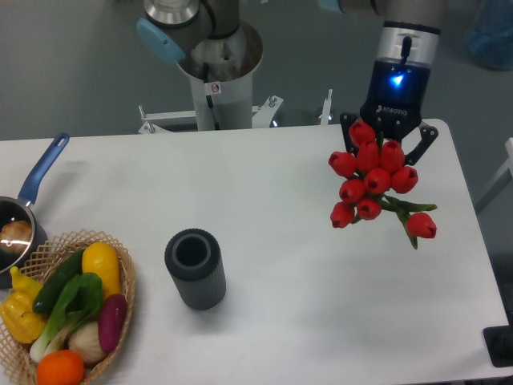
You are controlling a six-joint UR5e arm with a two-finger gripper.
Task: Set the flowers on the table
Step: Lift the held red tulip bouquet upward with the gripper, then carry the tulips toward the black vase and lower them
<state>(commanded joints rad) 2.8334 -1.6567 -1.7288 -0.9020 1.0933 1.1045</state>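
While the white worktop [264, 241] fills most of the view, the arm reaches in at the upper right, its hand [389, 136] with fingers partly open and the flowers [377, 178] in front of them; whether the fingers grip the stems I cannot tell, since the red buds hide the contact. These flowers sit near the worktop's right edge, one bud trailing lower right. At lower left, a wicker basket [128, 293] holds vegetables. Right of it stands a dark ribbed cylinder [195, 269]. A blue-handled pot [28, 208] sits at the left edge.
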